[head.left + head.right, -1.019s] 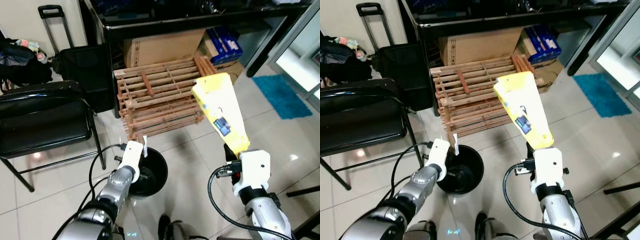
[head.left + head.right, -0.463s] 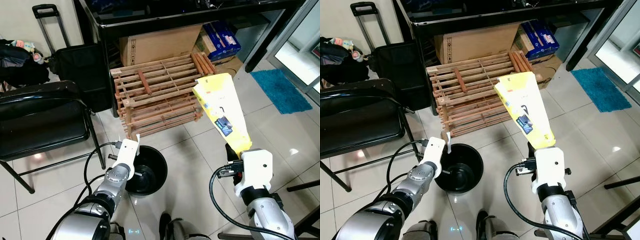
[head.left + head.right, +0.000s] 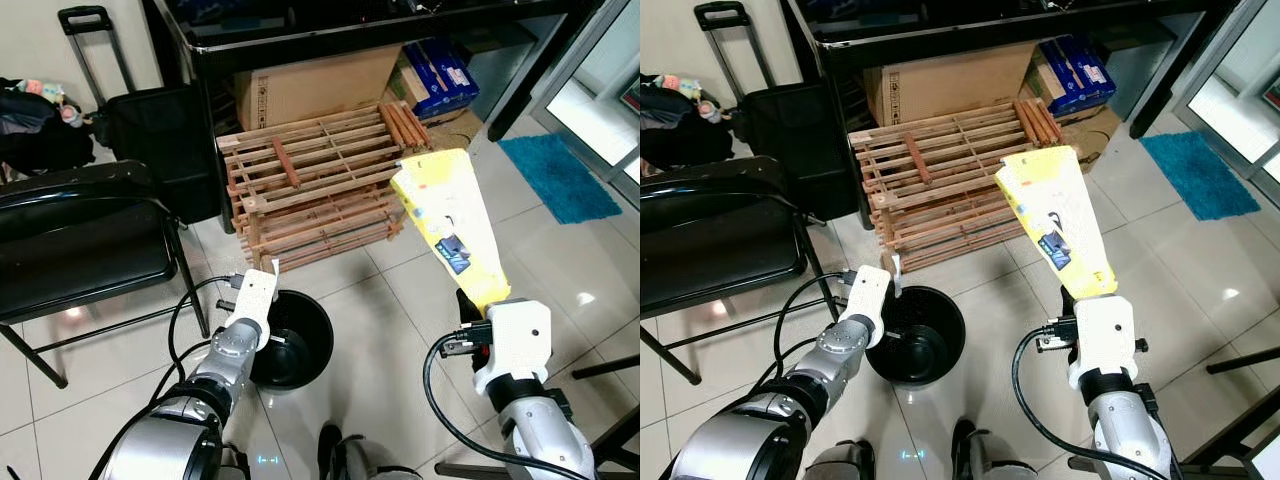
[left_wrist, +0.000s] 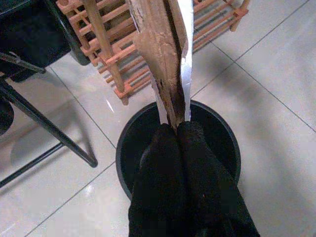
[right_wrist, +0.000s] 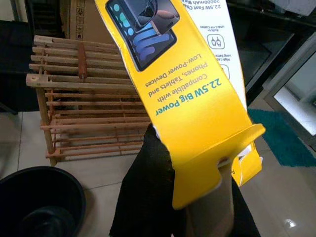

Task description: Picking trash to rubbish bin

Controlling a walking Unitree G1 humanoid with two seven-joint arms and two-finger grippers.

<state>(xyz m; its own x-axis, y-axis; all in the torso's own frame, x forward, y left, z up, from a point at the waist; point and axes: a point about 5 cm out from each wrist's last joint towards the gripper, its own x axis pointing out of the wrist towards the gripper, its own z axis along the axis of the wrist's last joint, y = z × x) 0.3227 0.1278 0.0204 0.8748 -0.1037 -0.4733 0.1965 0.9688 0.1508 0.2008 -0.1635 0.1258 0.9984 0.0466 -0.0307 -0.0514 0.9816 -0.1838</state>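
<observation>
My left gripper [image 4: 177,129] is shut on a thin brown and white scrap of paper [image 4: 165,59], held over the near-left rim of the round black rubbish bin [image 3: 296,340] on the tiled floor. The scrap [image 3: 274,265] pokes up just past the wrist. My right gripper [image 5: 197,170] is shut on a flattened yellow cardboard package [image 3: 448,226] with printed text, held upright to the right of the bin, well above the floor. The package [image 5: 187,94] hides part of the right fingers.
A wooden slatted rack [image 3: 320,180] stands right behind the bin, under a black table with cardboard boxes [image 3: 315,85]. A black folding chair [image 3: 85,240] is at the left, a black suitcase [image 3: 150,130] behind it. A blue mat [image 3: 565,175] lies at the right.
The camera has shifted slightly. My left gripper with the scrap has stayed at the bin's left rim. The right gripper holds the yellow package much as before.
</observation>
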